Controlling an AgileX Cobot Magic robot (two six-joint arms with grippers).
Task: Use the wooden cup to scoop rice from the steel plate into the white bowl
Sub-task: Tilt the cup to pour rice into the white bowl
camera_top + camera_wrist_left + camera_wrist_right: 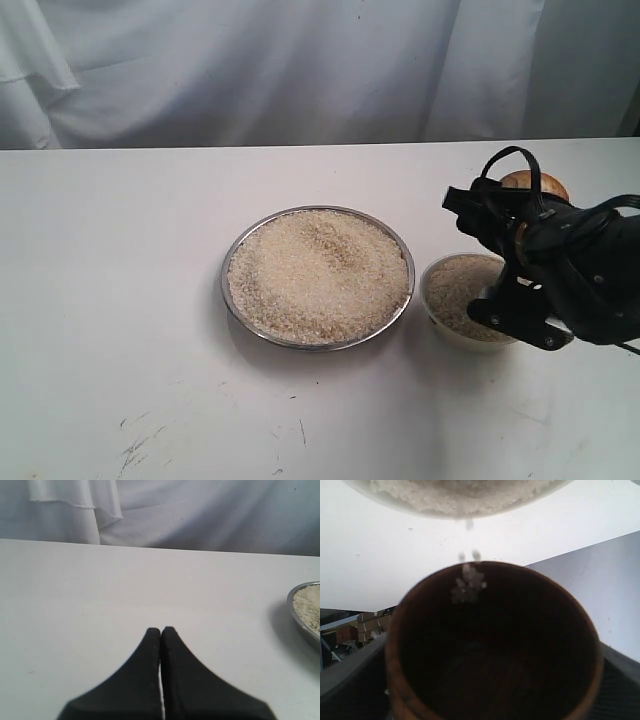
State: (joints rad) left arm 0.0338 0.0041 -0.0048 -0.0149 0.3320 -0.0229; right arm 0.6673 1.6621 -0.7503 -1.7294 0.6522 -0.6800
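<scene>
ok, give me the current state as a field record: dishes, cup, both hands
steel plate: heaped with rice, beside white bowl
white bowl: partly filled with rice
wooden cup: tipped over the bowl, nearly empty, few grains falling
right hand: shut on wooden cup
left hand: shut, empty, over table

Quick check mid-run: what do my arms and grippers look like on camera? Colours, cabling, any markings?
Left gripper: matte black, two smooth halves, broad at the base and tapering to rounded tips, with no markings visible. Right arm: a bulky black housing with a thin black cable loop arching over its front end. Right fingers: blurred dark grey slabs, no labels readable.
</scene>
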